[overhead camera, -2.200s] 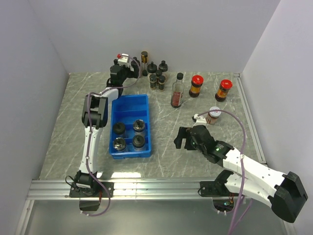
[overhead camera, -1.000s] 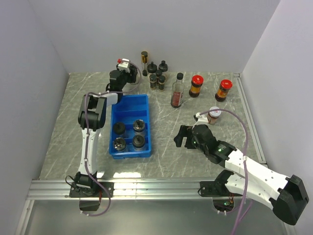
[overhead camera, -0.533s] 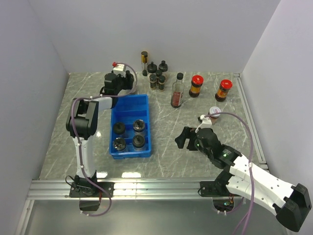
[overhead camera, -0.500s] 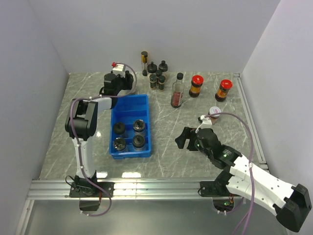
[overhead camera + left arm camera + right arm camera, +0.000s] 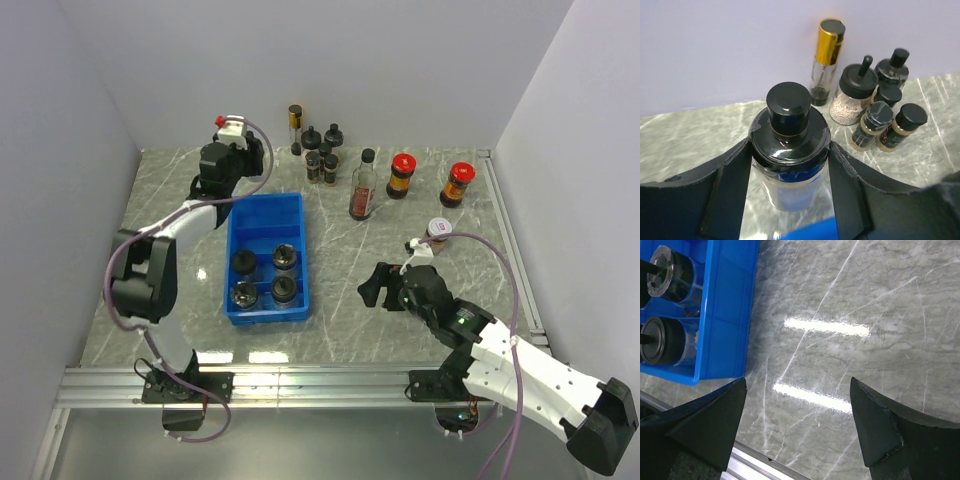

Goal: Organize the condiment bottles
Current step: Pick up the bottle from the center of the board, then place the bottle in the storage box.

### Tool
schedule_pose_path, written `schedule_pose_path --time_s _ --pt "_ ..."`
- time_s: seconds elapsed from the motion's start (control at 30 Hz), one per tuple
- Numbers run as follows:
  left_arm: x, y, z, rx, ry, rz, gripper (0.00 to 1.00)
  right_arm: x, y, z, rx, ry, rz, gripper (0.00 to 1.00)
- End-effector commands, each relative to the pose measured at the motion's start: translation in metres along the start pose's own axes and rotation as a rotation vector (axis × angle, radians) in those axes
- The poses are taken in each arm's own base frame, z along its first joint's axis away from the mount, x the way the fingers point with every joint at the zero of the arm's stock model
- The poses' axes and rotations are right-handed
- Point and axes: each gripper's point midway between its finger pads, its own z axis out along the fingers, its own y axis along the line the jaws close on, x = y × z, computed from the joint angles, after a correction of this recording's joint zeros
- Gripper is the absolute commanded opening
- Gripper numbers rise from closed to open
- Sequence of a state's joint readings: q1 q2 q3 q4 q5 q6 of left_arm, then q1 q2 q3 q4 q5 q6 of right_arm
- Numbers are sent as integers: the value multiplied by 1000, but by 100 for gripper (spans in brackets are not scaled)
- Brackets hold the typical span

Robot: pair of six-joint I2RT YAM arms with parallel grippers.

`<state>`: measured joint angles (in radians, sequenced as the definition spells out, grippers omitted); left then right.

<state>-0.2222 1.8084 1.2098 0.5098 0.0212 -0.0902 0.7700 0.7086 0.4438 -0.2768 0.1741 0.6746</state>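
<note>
On the marble table (image 5: 340, 250), a blue tray (image 5: 265, 213) holds four jars (image 5: 284, 256), with more bottles (image 5: 362, 185) along the back. Left gripper (image 5: 789, 195) clamps a black-capped jar (image 5: 788, 107) behind the tray; right gripper (image 5: 797, 390) gapes wide over the table.

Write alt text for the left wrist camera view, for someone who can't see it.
The left pincer grips a black-capped glass jar over a marbled table. Behind it, by the wall, stand a gold-capped bottle and a cluster of black-capped jars.

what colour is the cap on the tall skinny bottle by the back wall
Gold cap with a black top, clearest in the left wrist view.
</note>
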Motion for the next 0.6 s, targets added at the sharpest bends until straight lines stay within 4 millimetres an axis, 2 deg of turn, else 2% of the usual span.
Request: schedule_pose_path --time_s 0.0,0.03,0.1,0.13,0.17,0.3,0.37,0.43,0.57 --pt "-78 -5 -33 -45 -162 8 0 -16 15 -2 -36 -41 -8 90" --pt "-90 -7 -40 -45 -173 4 0 -16 16 0 -38 -36 -18 90" --pt "-86 -10 -48 -38 -123 -37 0 -20 20 0 -48 -42 -20 90" --pt "-93 -14 -57 -28 -124 -74 0 -21 23 0 -55 -38 -26 90" --pt "-92 -16 -62 -24 -114 -92 0 -21 24 1 -55 -32 -30 90" --pt "-78 -26 -88 -4 -66 -145 0 -26 29 0 -69 -47 -34 90" --pt "-63 -28 -102 -5 -19 -131 0 -26 28 -1 -66 -51 -33 90" --pt "-49 -30 -116 -21 17 -129 0 -23 26 -1 -67 -50 -35 90" --pt "-35 -31 -139 -34 26 -172 0 -18 21 1 -59 -45 -34 90"
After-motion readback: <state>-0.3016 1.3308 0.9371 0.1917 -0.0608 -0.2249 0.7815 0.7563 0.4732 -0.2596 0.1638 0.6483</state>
